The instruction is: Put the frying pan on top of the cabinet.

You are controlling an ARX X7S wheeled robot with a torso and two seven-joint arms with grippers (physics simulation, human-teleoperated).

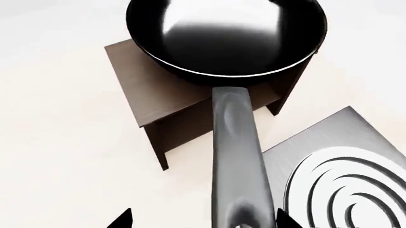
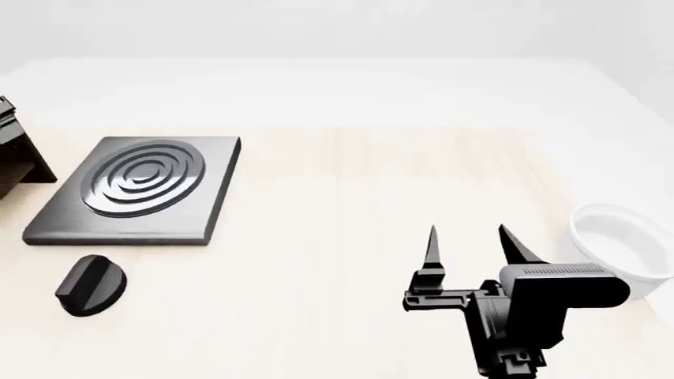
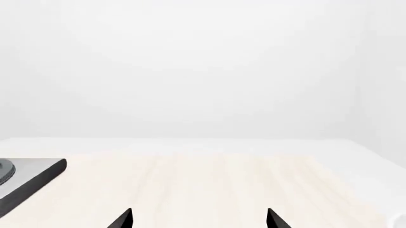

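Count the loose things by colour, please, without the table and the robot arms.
Black: 2, frying pan and knob
Brown: 1, cabinet
Grey: 1, burner plate
White: 1, bowl
Total: 5

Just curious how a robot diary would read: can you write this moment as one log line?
left gripper: open around frying pan's handle | pan: over cabinet | right gripper: open, idle

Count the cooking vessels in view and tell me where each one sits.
2. The frying pan is over the cabinet, its handle between the left gripper's fingers. The white bowl stands at the table's right edge. Others may lie outside the views.
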